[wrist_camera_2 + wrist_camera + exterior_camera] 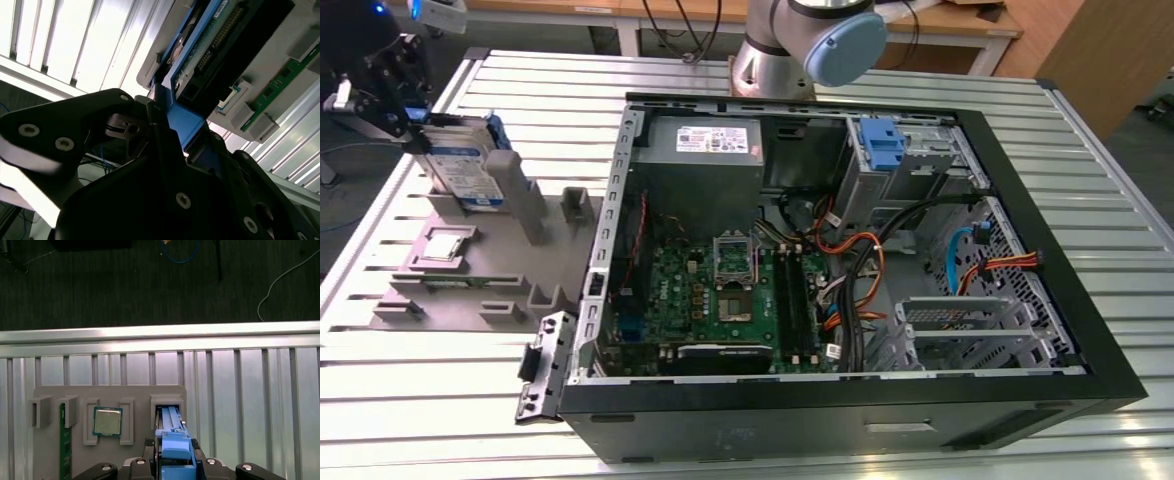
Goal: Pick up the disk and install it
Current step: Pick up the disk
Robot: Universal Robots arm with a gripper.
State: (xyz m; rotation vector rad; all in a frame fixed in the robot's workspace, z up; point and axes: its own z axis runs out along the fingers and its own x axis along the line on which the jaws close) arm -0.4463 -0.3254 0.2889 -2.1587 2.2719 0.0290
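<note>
The gripper (390, 95) is clamped on the disk (464, 165) by its blue rail. The disk stands upright in a slot of the grey holder (454, 295) at the worktop's edge, and a processor chip (107, 421) sits in a neighbouring recess.

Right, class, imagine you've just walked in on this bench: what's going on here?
The arm's gripper is closed on the top end of the disk, which stands upright in its slot in the grey holder on the exterior view's left. The open computer case sits beside it; the disk is not yet installed.
</note>
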